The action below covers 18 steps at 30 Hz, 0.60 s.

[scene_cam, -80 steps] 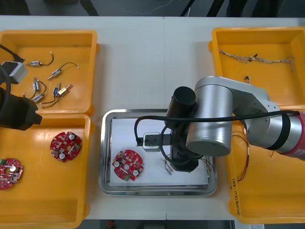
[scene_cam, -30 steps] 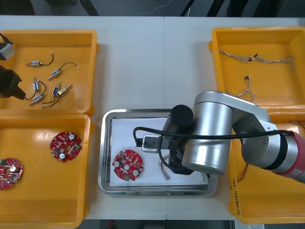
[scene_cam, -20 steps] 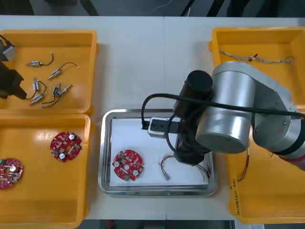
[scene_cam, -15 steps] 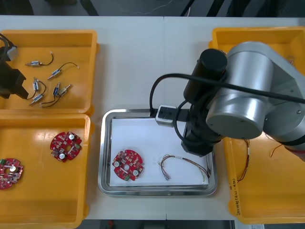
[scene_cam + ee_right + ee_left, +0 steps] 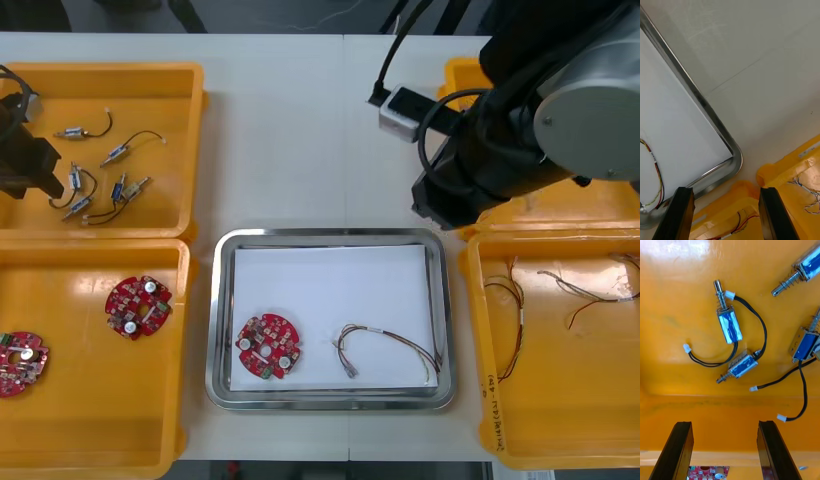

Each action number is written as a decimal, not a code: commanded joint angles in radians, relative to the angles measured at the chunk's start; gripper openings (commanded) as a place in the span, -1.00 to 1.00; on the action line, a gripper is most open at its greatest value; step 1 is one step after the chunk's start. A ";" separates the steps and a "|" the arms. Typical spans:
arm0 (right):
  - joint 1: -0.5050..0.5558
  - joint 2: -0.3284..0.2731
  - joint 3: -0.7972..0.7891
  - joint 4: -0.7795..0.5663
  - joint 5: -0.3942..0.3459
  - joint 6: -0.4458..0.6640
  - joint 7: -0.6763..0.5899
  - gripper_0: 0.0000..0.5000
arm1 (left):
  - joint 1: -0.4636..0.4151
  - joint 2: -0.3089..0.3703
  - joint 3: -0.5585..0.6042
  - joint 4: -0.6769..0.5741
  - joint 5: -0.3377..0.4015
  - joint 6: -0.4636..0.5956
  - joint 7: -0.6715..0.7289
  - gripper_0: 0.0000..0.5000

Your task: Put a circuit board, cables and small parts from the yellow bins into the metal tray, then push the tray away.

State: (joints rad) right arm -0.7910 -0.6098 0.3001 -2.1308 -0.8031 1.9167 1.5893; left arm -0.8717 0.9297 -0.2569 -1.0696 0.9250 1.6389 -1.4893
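Tabletop (image 5: pixel 290 130): left tool (image 5: pixel 724 423) spread over small metal parts (image 5: pixel 729 324), right tool (image 5: pixel 727 189) spread near tray (image 5: pixel 711 116).

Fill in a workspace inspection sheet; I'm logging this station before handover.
Surface: light table, four yellow bins at its sides, shiny metal tray between.
Job's things: round red circuit board and red-and-yellow cable in the tray; small metal parts in far left bin.
Clutter: nothing seen.
Grippers: left gripper open above those parts; right gripper open beside the tray's far right corner.
Cables: red-and-yellow cables in near right bin; twisted blue-and-white cable in far right bin.
Surroundings: dark floor and black furniture legs beyond the table's far edge.
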 commanded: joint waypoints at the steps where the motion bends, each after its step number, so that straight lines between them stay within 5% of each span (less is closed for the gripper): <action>1: -0.040 -0.047 -0.113 0.054 -0.007 0.003 -0.045 1.00 | -0.072 -0.008 -0.056 0.039 -0.006 -0.037 -0.143 1.00; 18: -0.096 -0.091 -0.306 0.335 0.159 0.003 -0.051 1.00 | -0.079 -0.046 -0.134 0.108 -0.008 -0.148 -0.181 1.00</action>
State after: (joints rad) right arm -0.8078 -0.6670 0.0434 -1.8489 -0.6798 1.9168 1.5661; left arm -0.9028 0.8987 -0.3780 -0.9616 0.9246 1.5094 -1.5644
